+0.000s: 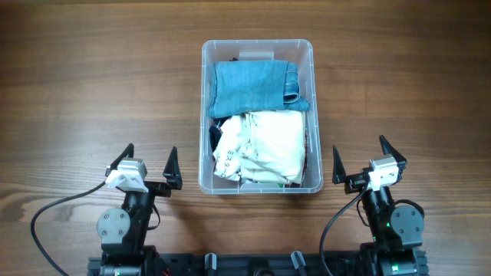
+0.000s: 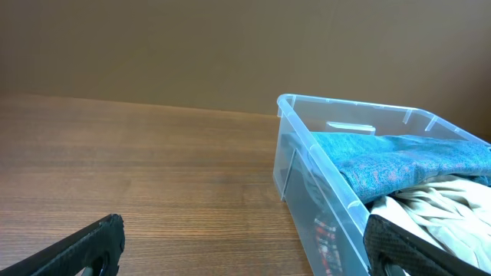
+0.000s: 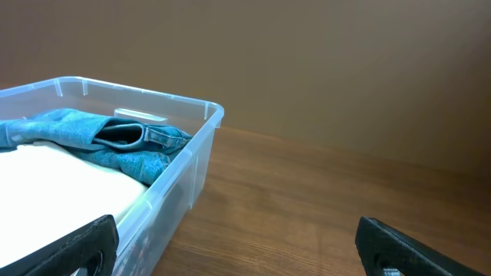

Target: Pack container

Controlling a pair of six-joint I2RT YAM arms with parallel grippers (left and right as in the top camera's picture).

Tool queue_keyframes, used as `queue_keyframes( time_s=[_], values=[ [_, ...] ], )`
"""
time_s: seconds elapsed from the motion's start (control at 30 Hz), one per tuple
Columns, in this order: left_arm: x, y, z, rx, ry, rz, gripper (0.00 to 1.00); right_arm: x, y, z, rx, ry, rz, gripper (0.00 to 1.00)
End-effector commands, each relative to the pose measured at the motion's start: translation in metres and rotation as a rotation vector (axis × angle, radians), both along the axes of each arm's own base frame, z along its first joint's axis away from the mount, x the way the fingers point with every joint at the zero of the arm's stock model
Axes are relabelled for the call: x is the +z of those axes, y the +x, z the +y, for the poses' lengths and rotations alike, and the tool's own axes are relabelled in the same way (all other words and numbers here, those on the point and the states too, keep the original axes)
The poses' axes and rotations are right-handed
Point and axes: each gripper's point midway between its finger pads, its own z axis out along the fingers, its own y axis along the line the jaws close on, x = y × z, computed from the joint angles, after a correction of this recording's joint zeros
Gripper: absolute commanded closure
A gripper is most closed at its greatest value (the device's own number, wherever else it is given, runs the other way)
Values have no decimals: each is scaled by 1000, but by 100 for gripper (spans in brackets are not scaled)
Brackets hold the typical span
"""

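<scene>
The clear plastic container stands at the middle of the table. Inside lie a folded blue denim garment at the far end and a folded cream garment at the near end, with dark clothes under them. My left gripper is open and empty, near the table's front edge, left of the container. My right gripper is open and empty, right of the container. The container also shows in the left wrist view and in the right wrist view.
Bare wooden tabletop lies on both sides of the container. Black cables run from both arm bases at the front edge.
</scene>
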Motion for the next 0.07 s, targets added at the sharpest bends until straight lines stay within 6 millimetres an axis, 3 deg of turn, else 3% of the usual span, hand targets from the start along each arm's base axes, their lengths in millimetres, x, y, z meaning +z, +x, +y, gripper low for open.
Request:
queue_keyframes(
  time_s=[0.0, 0.03],
  values=[
    [0, -1, -4, -22, 18, -6, 0, 1, 0, -1, -8, -13, -6, 0],
    [0, -1, -4, -22, 18, -6, 0, 1, 0, -1, -8, -13, -6, 0]
  ],
)
